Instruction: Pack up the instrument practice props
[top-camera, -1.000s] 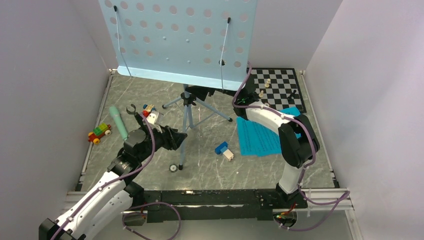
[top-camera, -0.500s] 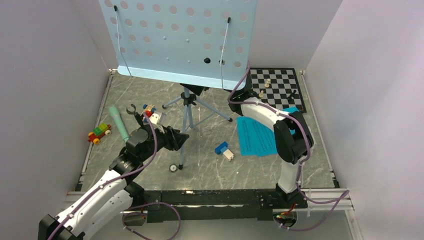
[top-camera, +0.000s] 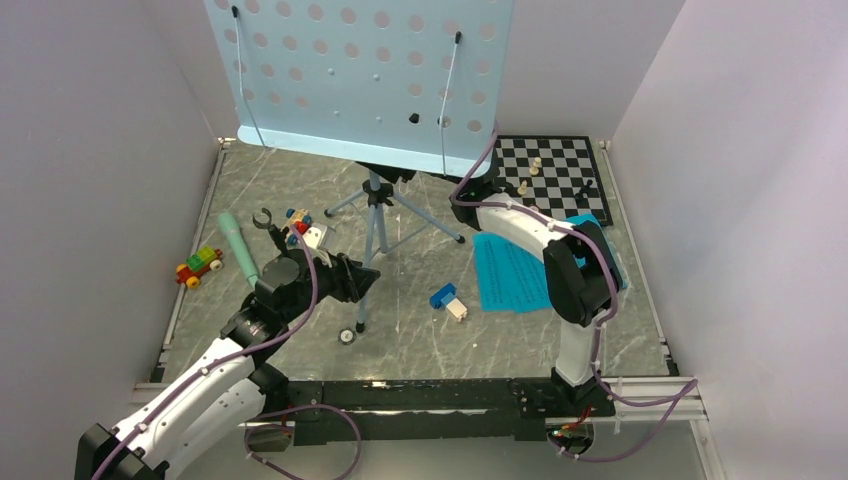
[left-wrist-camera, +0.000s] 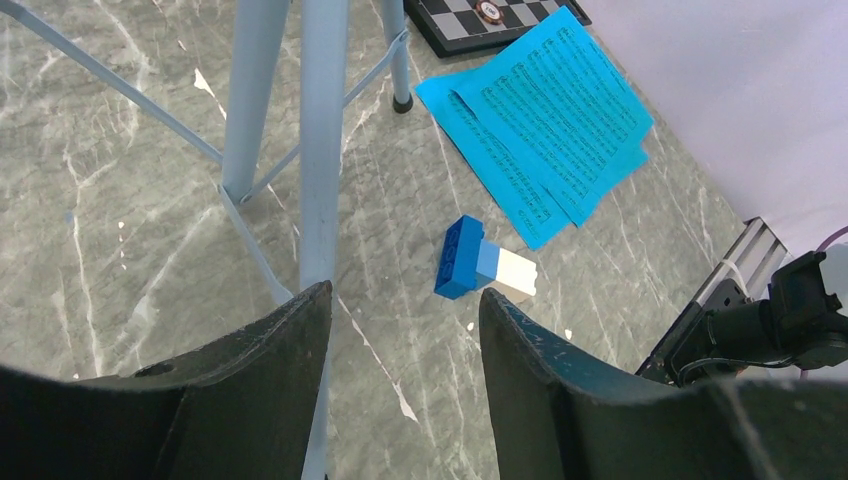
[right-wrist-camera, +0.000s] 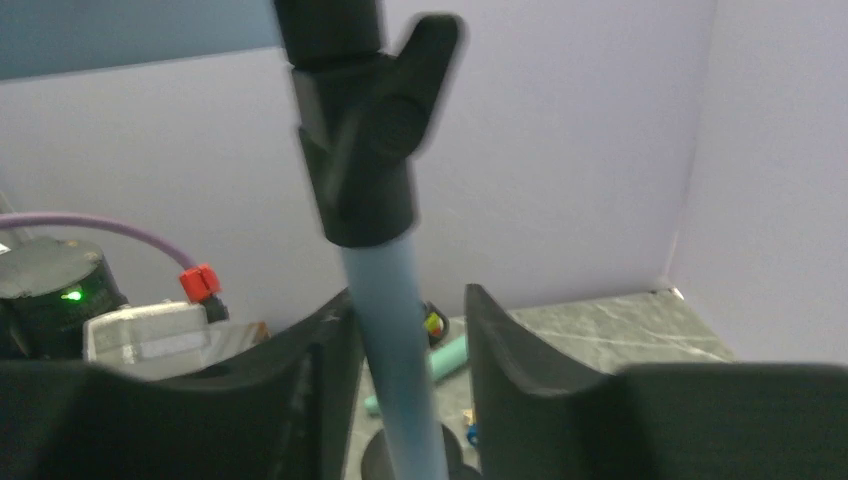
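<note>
The pale-blue music stand has its perforated desk (top-camera: 360, 80) at the top and its tripod (top-camera: 375, 225) mid-table. My left gripper (top-camera: 365, 280) is open beside the near tripod leg (left-wrist-camera: 320, 150), which runs along its left finger. My right gripper (right-wrist-camera: 408, 300) is open and straddles the stand's pole (right-wrist-camera: 395, 330) below its black clamp; in the top view the desk hides it. Two cyan pages (top-camera: 515, 272) lie on the right and also show in the left wrist view (left-wrist-camera: 560, 110). The mint microphone (top-camera: 238, 247) and the black mic stand (top-camera: 265, 220) lie on the left.
A blue-white block (top-camera: 449, 301) lies between the tripod and the pages. The chessboard (top-camera: 555, 170) with pieces is at the back right. Toy cars (top-camera: 199, 266) sit at the left. White walls close in three sides.
My right arm has reached further back under the desk, onto the pole. The desk has shifted slightly. My left arm has barely moved.
</note>
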